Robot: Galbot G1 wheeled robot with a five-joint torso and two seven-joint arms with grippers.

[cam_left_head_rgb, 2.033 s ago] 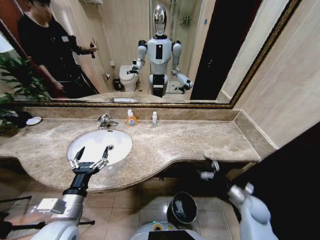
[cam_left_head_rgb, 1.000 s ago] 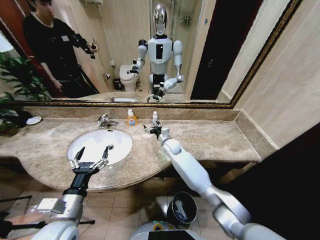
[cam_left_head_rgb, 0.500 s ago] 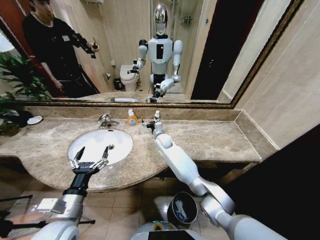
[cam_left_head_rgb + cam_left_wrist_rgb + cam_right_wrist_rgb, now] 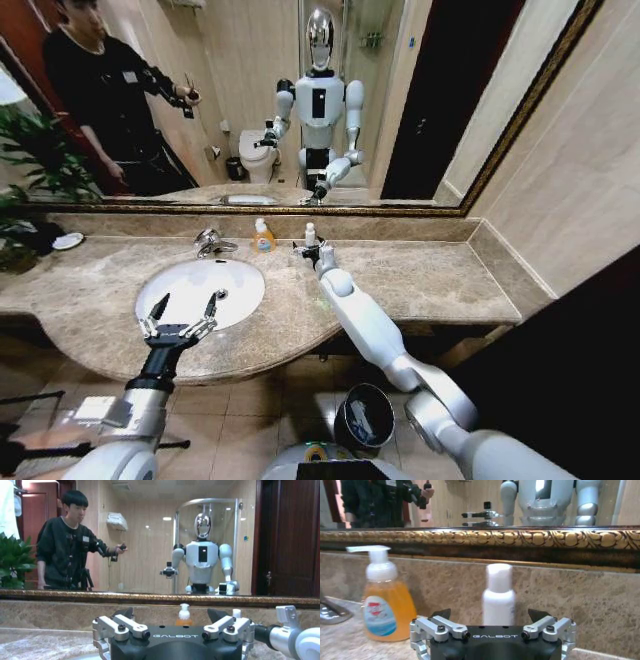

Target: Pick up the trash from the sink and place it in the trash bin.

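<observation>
Right gripper point(image 4: 490, 620), marked GALBOT, jaws standing open around white bottle point(image 4: 498, 596); left gripper point(image 4: 183, 312) hovering open over sink point(image 4: 200, 290).

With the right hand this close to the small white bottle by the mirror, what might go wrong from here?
The small white bottle stands upright between the open fingers of the right hand, close to the backsplash; a slightly off approach could tip it. The orange soap bottle stands right beside it and might get bumped. The left hand hovers open at the sink rim.
</observation>
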